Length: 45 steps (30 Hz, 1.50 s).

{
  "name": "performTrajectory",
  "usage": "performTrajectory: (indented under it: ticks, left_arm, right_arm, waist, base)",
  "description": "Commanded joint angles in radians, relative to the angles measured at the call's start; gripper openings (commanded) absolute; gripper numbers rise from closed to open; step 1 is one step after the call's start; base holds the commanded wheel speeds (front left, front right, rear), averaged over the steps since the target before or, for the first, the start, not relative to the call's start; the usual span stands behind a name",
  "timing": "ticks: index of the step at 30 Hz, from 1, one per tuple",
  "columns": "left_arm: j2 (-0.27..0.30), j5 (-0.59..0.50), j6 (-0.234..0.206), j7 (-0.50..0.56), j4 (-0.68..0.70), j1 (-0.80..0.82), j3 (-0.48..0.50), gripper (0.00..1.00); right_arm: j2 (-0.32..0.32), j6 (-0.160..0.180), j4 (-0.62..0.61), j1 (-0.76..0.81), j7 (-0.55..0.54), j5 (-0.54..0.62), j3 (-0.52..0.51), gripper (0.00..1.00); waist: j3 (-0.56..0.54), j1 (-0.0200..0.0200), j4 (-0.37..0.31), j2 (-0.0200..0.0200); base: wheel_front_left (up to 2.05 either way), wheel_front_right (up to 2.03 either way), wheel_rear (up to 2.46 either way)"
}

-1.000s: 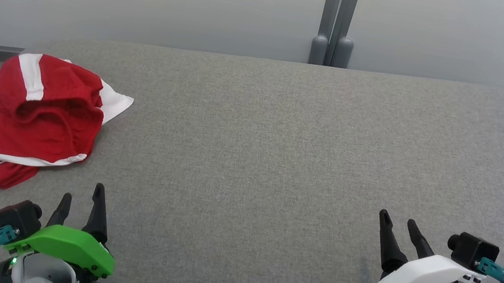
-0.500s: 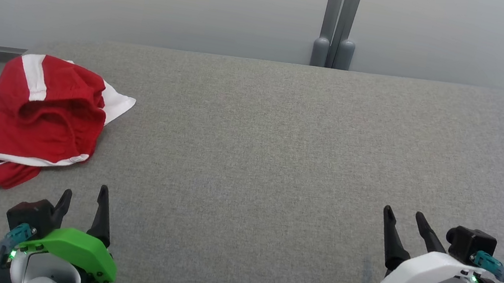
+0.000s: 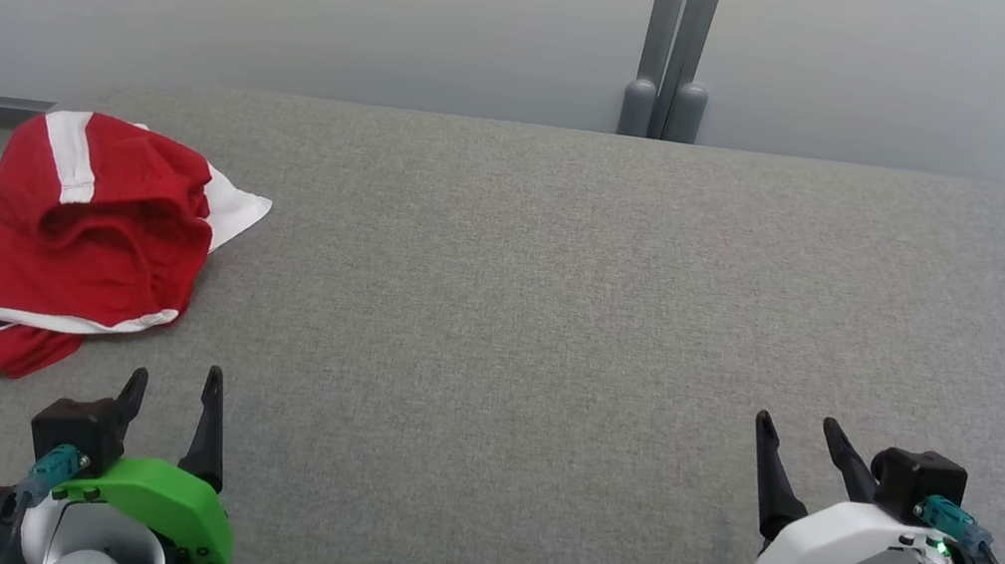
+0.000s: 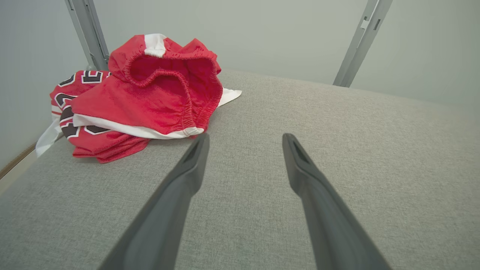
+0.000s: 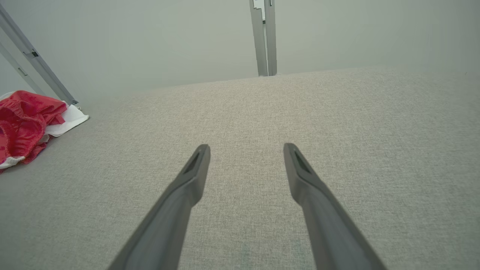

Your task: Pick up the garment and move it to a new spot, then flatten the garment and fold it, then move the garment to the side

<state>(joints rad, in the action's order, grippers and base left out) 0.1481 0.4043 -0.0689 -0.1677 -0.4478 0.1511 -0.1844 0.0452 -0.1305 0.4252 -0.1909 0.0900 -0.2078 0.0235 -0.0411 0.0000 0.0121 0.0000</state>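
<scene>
Garment (image 3: 80, 240): red with white trim, crumpled in a heap at mid-left of the head frame, on the desk (image 3: 506, 323) by its left edge. Left claw (image 3: 177, 374): lower left of frame, jaws wide, empty, just below the heap, not touching it. Right claw (image 3: 796, 422): lower right, jaws wide, empty, well apart from the garment. Both are over grey desk fabric. Grey post (image 3: 671, 46) at top centre.
</scene>
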Motion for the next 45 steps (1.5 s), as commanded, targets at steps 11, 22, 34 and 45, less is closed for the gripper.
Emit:
performTrajectory:
  ticks: [11, 22, 34, 45]
  left_arm:
    - [0.024, -0.093, -0.024, -0.028, 0.004, 0.007, -0.028, 1.00]
    - [0.035, -0.150, -0.041, -0.039, 0.004, 0.005, -0.051, 1.00]
    - [0.041, -0.150, -0.047, -0.040, -0.002, 0.007, -0.063, 1.00]
    - [0.042, -0.129, -0.049, -0.034, -0.007, 0.007, -0.065, 1.00]
  right_arm:
    - [0.007, 0.000, 0.032, -0.037, 0.027, 0.120, 0.015, 1.00]
    - [0.007, 0.000, 0.056, -0.048, 0.036, 0.197, 0.019, 1.00]
    - [0.007, 0.000, 0.069, -0.055, 0.038, 0.201, 0.021, 1.00]
    - [0.006, 0.000, 0.067, -0.042, 0.047, 0.190, 0.017, 1.00]
  waist:
    - [-0.005, 0.0000, 0.003, 0.0000]
    - [-0.009, 0.0000, 0.001, 0.0000]
    - [-0.011, 0.0000, 0.002, 0.0000]
    - [-0.011, 0.0000, 0.032, 0.0000]
  base:
    - [0.00, 0.00, 0.00]
    - [0.00, 0.00, 0.00]
    - [0.00, 0.00, 0.00]
    - [0.00, 0.00, 0.00]
